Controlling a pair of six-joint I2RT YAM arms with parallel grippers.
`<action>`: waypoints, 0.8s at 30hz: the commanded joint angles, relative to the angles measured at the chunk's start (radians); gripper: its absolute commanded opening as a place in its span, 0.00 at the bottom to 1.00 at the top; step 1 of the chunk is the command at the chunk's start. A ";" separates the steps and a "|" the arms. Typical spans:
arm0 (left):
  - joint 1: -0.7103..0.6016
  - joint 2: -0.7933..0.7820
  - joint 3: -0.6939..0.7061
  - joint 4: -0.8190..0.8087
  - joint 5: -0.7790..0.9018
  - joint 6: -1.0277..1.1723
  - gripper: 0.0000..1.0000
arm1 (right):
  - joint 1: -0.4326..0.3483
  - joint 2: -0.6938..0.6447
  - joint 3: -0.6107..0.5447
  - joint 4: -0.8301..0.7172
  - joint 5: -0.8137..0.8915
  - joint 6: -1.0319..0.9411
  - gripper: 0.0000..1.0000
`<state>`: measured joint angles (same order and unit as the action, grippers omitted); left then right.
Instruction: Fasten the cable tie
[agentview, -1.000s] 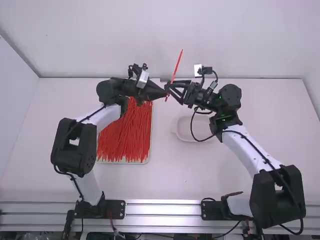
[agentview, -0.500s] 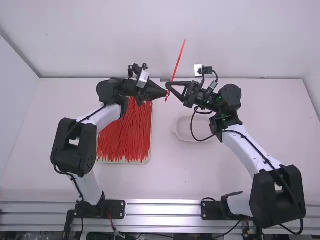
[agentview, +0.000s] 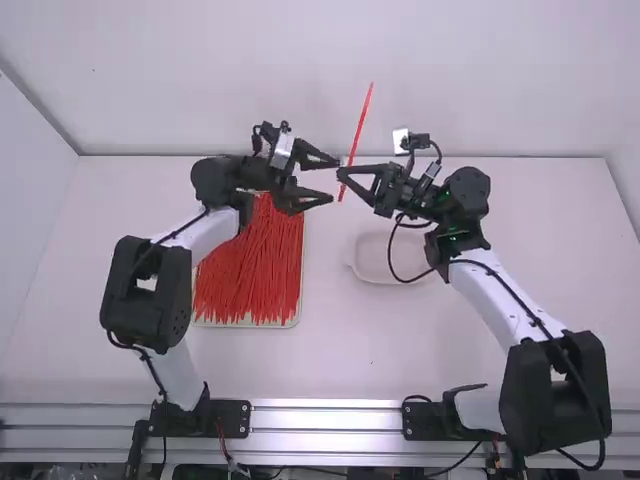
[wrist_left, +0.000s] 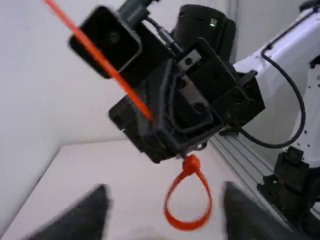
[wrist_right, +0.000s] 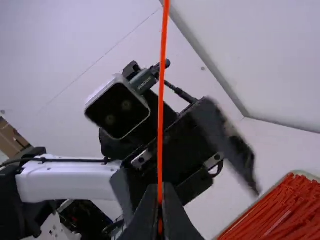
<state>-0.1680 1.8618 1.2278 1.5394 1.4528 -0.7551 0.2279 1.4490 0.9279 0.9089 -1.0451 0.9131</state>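
A red cable tie (agentview: 358, 125) is held above the back of the table, its long tail pointing up and away. My right gripper (agentview: 345, 182) is shut on it near the head. In the left wrist view the tie's closed loop (wrist_left: 186, 224) hangs below the right gripper's fingers, and the tail (wrist_left: 100, 60) runs off past that arm's camera. My left gripper (agentview: 325, 177) faces the right one, open, with its fingers spread on either side of the loop and not touching it. In the right wrist view the tie (wrist_right: 162, 100) rises straight from my right gripper (wrist_right: 161, 220).
A tray (agentview: 298, 305) piled with loose red cable ties (agentview: 250, 270) lies under the left arm. A shallow white dish (agentview: 372, 268) sits on the table below the right gripper. An aluminium rail (agentview: 320, 415) runs along the table's front edge.
My left gripper has opened and let go of the tie. The right gripper has closed on the tie and taken it over.
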 joint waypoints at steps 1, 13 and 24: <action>0.029 0.006 0.016 -0.020 -0.028 -0.027 0.99 | -0.014 -0.017 0.021 0.004 -0.034 -0.005 0.00; 0.118 0.006 0.013 -0.340 0.032 0.008 0.99 | -0.107 -0.017 0.021 -0.193 -0.117 -0.152 0.00; 0.124 0.006 0.013 -0.893 -0.038 0.353 0.99 | -0.124 -0.017 0.020 -0.422 -0.114 -0.362 0.00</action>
<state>-0.0448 1.8618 1.2278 0.6708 1.4425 -0.5278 0.1062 1.4487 0.9283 0.4923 -1.1461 0.6239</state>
